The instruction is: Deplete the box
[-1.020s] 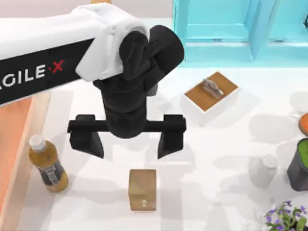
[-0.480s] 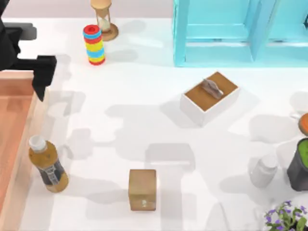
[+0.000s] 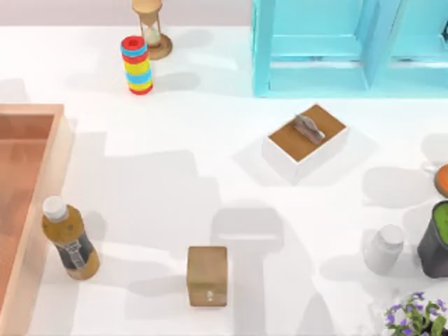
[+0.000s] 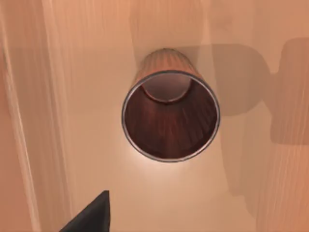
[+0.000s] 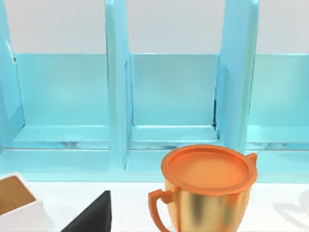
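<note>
Top view: the box (image 3: pixel 31 210) sits at the worktop's (image 3: pixel 175 182) left edge, cut off there; beside its wall stands one bottle (image 3: pixel 68 239), with one wooden cube (image 3: pixel 207 275) and one white case (image 3: pixel 306 142) on open white surface. Left wrist view: one brown cup (image 4: pixel 170 116) stands inside the box (image 4: pixel 72 96); a dark finger (image 4: pixel 91 215) tip pokes in, open or closed I cannot tell. Right wrist view: one orange lidded mug (image 5: pixel 207 188) before a blue shelf (image 5: pixel 169 92); a finger (image 5: pixel 91 215) tip, state unclear

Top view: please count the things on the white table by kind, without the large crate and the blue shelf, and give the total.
Bottles: 2, tea bottle, white bottle
Boxes: 2, handled white box, wooden cube
Ring stack: 1
Hourglass: 1
Flowers: 1
Cups at right edge: 2, orange, green-topped
Total: 9
</note>
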Controlling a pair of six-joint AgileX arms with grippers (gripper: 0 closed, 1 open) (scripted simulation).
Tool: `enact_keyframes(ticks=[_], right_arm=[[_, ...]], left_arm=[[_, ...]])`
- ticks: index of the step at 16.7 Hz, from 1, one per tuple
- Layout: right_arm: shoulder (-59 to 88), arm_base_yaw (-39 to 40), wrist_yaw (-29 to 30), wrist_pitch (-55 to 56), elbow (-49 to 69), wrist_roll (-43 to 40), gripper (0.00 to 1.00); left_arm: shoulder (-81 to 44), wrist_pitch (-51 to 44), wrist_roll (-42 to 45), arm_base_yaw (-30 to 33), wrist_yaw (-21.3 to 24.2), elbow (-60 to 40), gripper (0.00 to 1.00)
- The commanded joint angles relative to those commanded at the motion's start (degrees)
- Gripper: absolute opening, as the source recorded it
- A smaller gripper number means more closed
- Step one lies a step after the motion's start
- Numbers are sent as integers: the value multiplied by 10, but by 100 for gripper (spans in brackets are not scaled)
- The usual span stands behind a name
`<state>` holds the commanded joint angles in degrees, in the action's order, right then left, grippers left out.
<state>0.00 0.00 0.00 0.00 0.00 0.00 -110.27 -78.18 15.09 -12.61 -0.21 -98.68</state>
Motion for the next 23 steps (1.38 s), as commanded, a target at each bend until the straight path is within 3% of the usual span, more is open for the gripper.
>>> enact_keyframes(ticks=[5, 14, 20, 23], right_arm=[[0, 0, 0, 0, 0, 0, 100], [0, 0, 0, 0, 0, 0, 100], [0, 0, 0, 0, 0, 0, 100], [0, 0, 0, 0, 0, 0, 100]], left_arm=[[-1, 10, -1, 2, 0, 8, 100], [-34, 192, 2, -2, 0, 159, 100], [-35, 217, 3, -3, 0, 182, 100], [-35, 217, 3, -3, 0, 182, 77]])
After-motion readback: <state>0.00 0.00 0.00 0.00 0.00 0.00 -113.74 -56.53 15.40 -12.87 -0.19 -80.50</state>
